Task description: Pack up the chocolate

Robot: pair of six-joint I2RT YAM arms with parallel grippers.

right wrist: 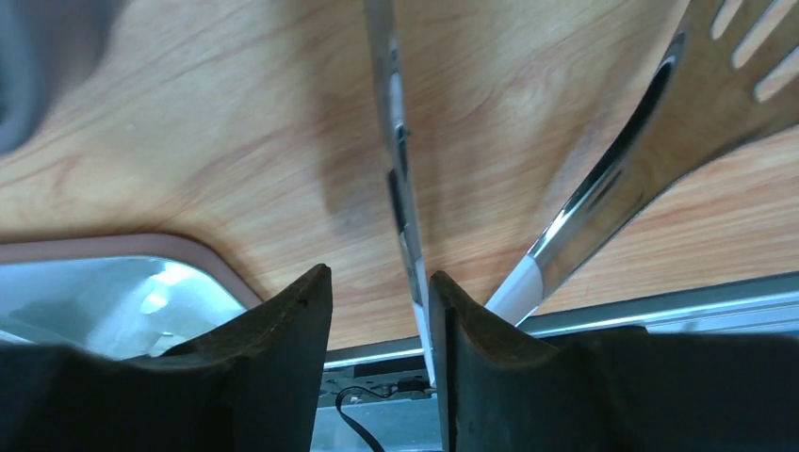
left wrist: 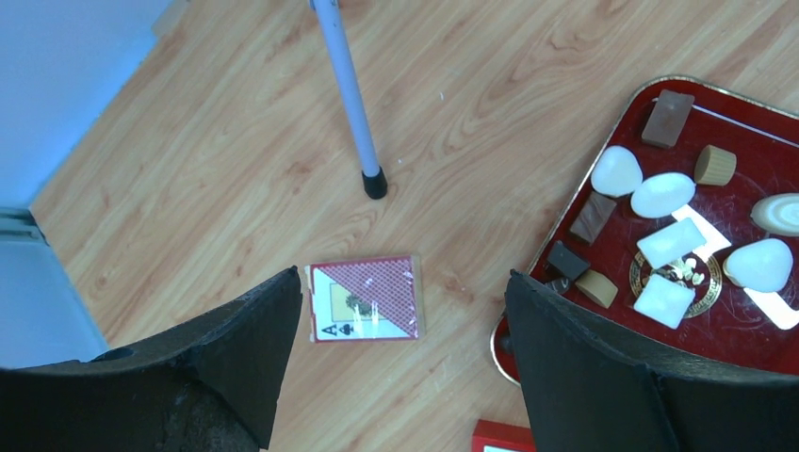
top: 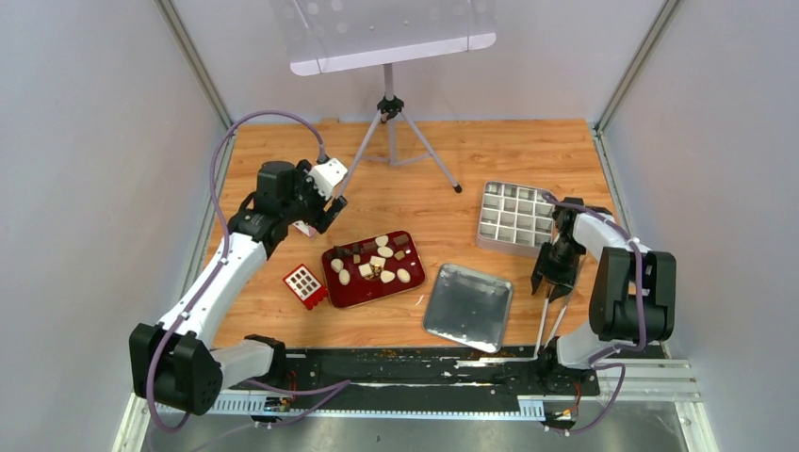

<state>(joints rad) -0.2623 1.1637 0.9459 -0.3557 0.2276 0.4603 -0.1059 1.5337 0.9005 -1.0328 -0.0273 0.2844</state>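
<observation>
Divided box [top: 513,218] far right of red tray [top: 358,294] | silver pan [top: 468,306] just right | left gripper [left wrist: 403,281] left of tray, jaws wide, holding nothing, over card pack [left wrist: 366,299] | right gripper [right wrist: 379,275] well right, jaws narrowly apart, one tongs [right wrist: 400,169] arm between, unclamped | chocolate [top: 377,264], white and brown, on tray

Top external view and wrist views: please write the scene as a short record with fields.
left gripper: open, above a playing-card pack
chocolates: white and brown pieces, on the red tray
compartment tin: right of the tray, no chocolate seen inside
right gripper: open, one arm of the metal tongs between its fingers
flat tin: lying near the right arm
</observation>
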